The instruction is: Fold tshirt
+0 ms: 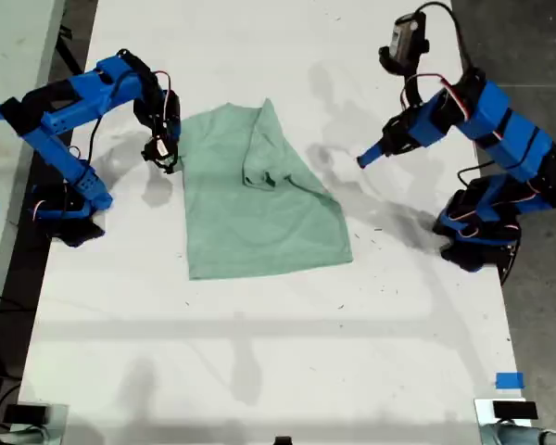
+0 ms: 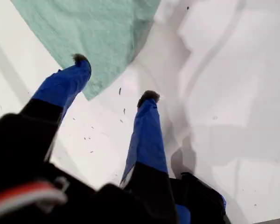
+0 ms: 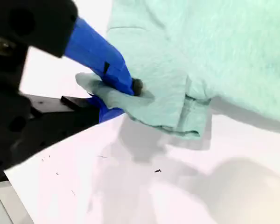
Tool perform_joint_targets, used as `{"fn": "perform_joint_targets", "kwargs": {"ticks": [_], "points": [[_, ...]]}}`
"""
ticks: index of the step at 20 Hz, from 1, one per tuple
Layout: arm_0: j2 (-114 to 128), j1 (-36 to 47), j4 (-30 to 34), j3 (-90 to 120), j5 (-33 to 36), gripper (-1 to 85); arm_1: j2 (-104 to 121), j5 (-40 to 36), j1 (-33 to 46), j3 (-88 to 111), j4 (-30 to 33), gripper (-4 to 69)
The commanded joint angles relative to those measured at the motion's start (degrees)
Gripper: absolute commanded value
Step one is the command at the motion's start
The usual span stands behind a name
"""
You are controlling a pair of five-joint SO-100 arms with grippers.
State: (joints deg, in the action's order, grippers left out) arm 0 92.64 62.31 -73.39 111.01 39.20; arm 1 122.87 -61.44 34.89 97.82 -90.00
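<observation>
- Item: tshirt (image 1: 259, 209), pale mint green, lying on the white table (image 1: 259, 352) near the middle of the exterior view, partly folded; a bunched ridge of cloth runs from its 12 o'clock edge down toward its centre.
- Item: my first gripper (image 2: 114, 77), on the arm at 3 o'clock in the exterior view (image 1: 363, 159). Fingers spread wide, nothing between them; it is raised over bare table, with a corner of the tshirt (image 2: 98, 37) just beyond one fingertip.
- Item: my second gripper (image 3: 126, 93), on the arm at 9 o'clock in the exterior view (image 1: 162, 153). Fingers closed, pinching a fold of the tshirt's edge (image 3: 154, 100); the pinched cloth is lifted slightly off the table.
</observation>
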Motion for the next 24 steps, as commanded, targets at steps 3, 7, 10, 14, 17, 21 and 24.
{"fn": "perform_joint_targets", "kwargs": {"ticks": [3, 7, 10, 14, 17, 21, 24], "points": [[5.3, -4.8, -1.1, -2.8, -4.0, 0.1, 2.5, 0.6, 0.7, 0.1, 2.1, 24.8], [-1.1, -11.2, -2.9, -15.5, -7.3, 0.1, 2.5, 1.1, 0.5, 0.7, 2.2, 24.8], [-13.0, -15.4, -7.6, -33.3, -8.3, 0.1, 2.5, 1.4, 0.3, 1.1, 2.4, 24.8], [-31.7, -19.5, -13.0, -60.8, -8.4, 0.1, 2.6, 1.7, 0.1, 1.4, 2.4, 24.8], [-32.8, -20.6, -8.0, -61.0, -8.8, 0.1, 2.8, 1.7, 0.1, 1.9, 2.5, 24.8], [-35.2, -22.0, -1.4, -61.1, -8.9, 0.1, 2.5, 1.7, 0.3, 2.2, 3.3, 24.7], [-39.1, -21.4, -0.1, -61.0, -7.3, 26.9, 2.5, 1.8, 0.2, 2.7, 3.7, 24.6]]}}
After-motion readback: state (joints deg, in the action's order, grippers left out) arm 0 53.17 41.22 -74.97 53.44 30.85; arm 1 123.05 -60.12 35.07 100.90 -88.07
